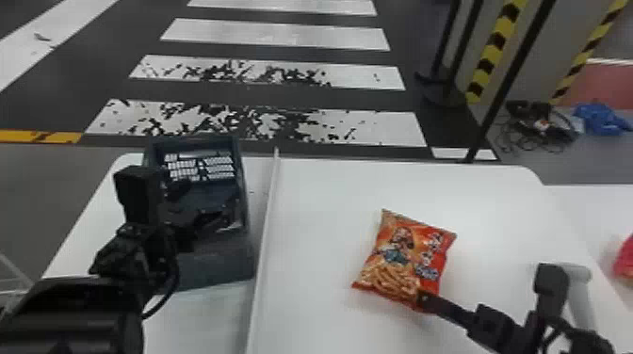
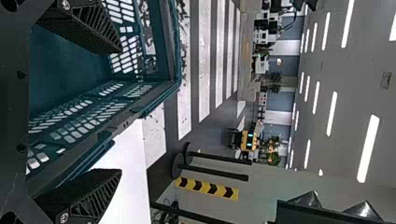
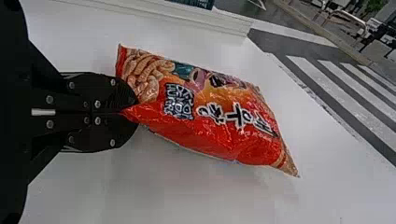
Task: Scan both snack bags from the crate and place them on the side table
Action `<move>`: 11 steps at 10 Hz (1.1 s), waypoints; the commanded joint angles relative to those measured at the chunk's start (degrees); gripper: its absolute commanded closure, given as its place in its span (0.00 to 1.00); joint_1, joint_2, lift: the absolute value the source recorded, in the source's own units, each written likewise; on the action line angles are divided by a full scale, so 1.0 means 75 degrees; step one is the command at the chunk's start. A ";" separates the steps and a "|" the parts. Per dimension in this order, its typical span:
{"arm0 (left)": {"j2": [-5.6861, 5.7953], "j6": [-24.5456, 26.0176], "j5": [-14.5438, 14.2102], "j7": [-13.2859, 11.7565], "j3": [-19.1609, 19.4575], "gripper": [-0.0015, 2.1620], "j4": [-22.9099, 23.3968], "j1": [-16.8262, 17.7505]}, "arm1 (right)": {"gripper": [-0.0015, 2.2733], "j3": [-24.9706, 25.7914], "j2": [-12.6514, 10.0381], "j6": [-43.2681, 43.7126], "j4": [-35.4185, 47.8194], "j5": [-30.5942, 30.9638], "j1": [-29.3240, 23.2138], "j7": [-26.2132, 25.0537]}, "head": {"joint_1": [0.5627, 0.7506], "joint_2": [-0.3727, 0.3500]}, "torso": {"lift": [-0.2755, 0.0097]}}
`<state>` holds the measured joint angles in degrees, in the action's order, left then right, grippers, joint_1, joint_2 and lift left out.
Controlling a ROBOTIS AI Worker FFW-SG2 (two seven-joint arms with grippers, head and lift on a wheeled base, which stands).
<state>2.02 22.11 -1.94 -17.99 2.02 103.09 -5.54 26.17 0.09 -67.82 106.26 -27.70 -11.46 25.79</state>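
As the crate (image 1: 216, 266) stands at the left of the white worktop (image 1: 311, 212), the left gripper (image 2: 120, 111) is placed at it with jaws apart, one finger inside and one outside, the crate's side wall between them. To the right, past the low divider (image 1: 263, 240), there is the red snack bag (image 3: 219, 121) over the worktop, and whether it touches the surface I cannot tell. Its printed front looks upward, the top of the print points away from the robot, and the long axis runs from near to far, with the far end leaning a little to the right. The right gripper (image 3: 130, 112) has its jaws clamped on the near right corner of this bag. Further right, a pinkish-red thing (image 1: 624, 259) lies on the side table (image 1: 593, 207); it is possibly the other bag. So the step in hand seems to be the handling of the second bag, though I cannot judge if it is scanned. If it is, the next move calls for carrying it rightward, lifted enough to pass the worktop's edge, because a corner hold may let it swing.
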 commanded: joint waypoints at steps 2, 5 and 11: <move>0.0035 -0.0001 -0.0046 0.0008 0.0000 0.04 0.0012 0.0000 | 0.99 0.0120 -0.0019 -0.0515 0.0504 0.0025 0.0192 -0.0006 | 0.70 0.43 | 0.62; 0.0035 -0.0001 -0.0057 -0.0004 0.0000 0.04 0.0012 0.0000 | 0.99 0.0343 -0.0019 -0.0702 0.1008 0.0494 0.0379 -0.0029 | 0.70 0.42 | 0.62; 0.0047 -0.0001 -0.0069 0.0008 0.0000 0.04 -0.0023 0.0000 | 0.99 -0.0864 0.0164 0.0657 0.2297 0.4607 0.0367 -0.0181 | 0.70 0.28 | 0.62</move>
<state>2.37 22.11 -2.45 -17.93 2.02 102.92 -5.54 20.90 1.35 -63.15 122.85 4.15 -8.60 24.48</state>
